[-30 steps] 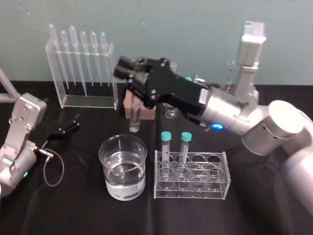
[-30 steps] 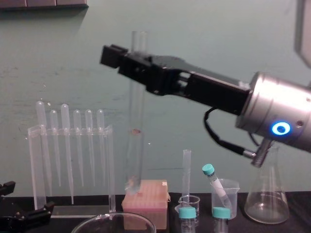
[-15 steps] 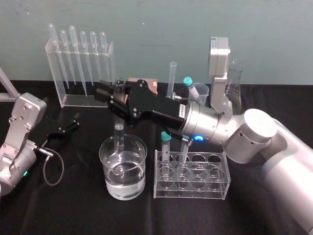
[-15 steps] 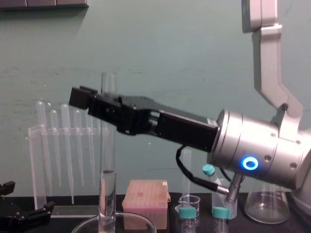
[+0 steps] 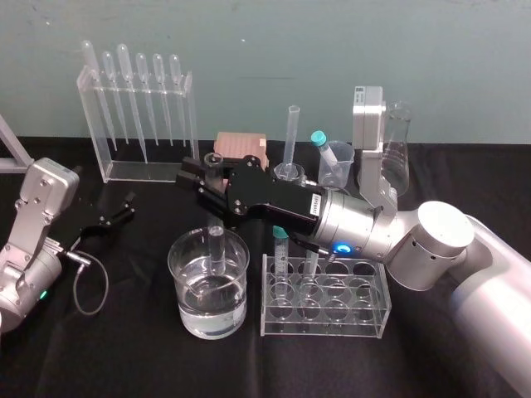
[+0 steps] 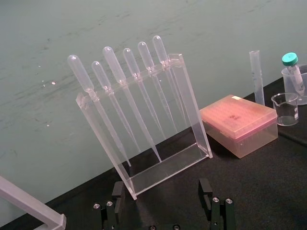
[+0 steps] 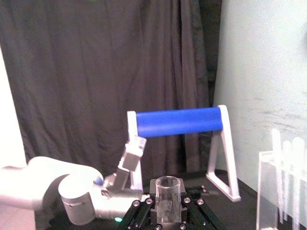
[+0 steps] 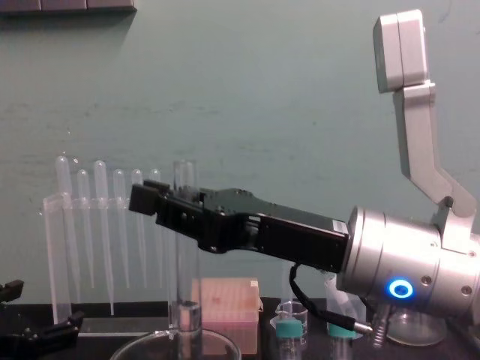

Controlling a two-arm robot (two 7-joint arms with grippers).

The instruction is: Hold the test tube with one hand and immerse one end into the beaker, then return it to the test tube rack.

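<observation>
The test tube stands upright with its lower end inside the beaker, dipped into the clear liquid there. My right gripper is shut on the tube's upper part, just under the rim. In the chest view the right gripper grips the test tube above the beaker's rim. The right wrist view has the tube's open rim between the fingers. The test tube rack stands right of the beaker with two teal-capped tubes. My left gripper rests open at the left, and the left wrist view shows the left gripper the same way.
A pipette rack stands at the back left. A pink box, a graduated cylinder, a small beaker and a conical flask line the back. A cable lies near the left arm.
The right gripper has come down and a little to the left with the test tube. The tube's lower end went from above the beaker to inside its liquid. The left arm stayed put.
</observation>
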